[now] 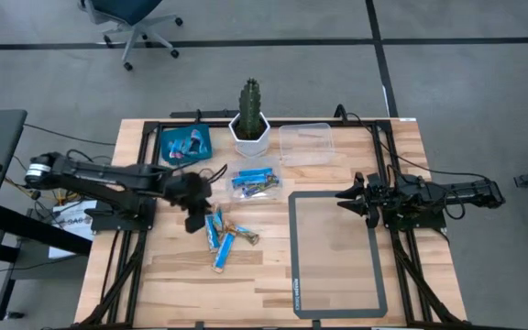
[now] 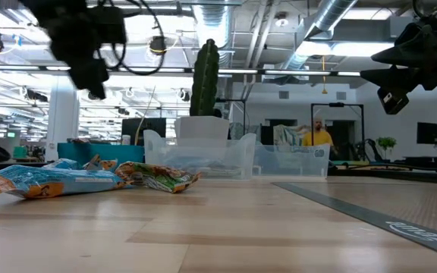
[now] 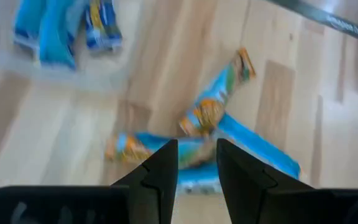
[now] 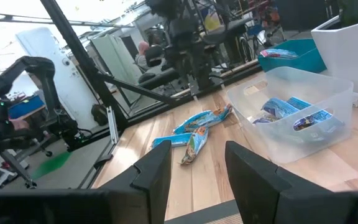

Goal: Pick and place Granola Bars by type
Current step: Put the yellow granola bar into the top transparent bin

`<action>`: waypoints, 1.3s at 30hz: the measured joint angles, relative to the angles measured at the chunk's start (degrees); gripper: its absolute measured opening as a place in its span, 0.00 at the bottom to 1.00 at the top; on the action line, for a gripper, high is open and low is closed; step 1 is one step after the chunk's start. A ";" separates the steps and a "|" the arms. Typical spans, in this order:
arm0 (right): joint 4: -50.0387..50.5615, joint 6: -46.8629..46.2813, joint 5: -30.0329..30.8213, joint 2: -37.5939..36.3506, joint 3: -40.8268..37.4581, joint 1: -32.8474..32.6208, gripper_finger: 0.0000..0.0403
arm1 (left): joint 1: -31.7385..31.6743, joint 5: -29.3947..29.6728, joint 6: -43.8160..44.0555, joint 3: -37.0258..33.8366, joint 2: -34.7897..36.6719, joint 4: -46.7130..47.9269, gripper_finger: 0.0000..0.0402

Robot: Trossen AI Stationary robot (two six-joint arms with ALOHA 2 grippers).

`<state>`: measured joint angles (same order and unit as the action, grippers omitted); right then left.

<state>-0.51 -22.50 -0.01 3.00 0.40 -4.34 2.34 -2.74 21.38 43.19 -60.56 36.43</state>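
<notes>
At the far left of the wooden table (image 1: 337, 302) sits a blue square tray (image 1: 184, 144) with a few wrapped bars in it. Just right of it and nearer, the left gripper (image 1: 196, 214) hangs above the tabletop with its two fingers (image 3: 160, 171) parted by a narrow gap and nothing between them. A loose pile of light blue granola bars (image 1: 222, 237) lies on the bare wood just right of and below that gripper; in the left wrist view the crossed wrappers sit directly beyond the fingertips, not touched. Farther back, a small clear container (image 1: 254, 181) holds more blue bars, and behind it stands a white pot with a cactus (image 1: 249, 116). To its right is a second clear container (image 1: 305, 142), and nearer lies a grey-framed mat (image 1: 335, 252). On the right side the right gripper (image 1: 348, 196) waits at the mat's far right edge, fingers spread apart and empty, well apart from the pile.
</notes>
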 joint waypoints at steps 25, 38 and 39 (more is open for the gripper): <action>0.02 0.00 0.00 -0.02 -0.01 0.00 0.36 | 9.26 3.28 51.36 -13.74 5.01 -4.48 0.51; 0.00 0.00 0.00 0.00 0.00 -0.02 0.36 | 9.56 0.46 66.25 -13.74 -6.35 -14.94 0.61; 0.00 0.00 0.00 0.00 0.00 -0.02 0.36 | 9.55 0.42 67.09 -13.74 -7.60 -16.20 0.61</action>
<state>-0.51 -22.50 -0.01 3.01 0.40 -4.36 11.89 -2.32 88.47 29.45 -68.15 20.23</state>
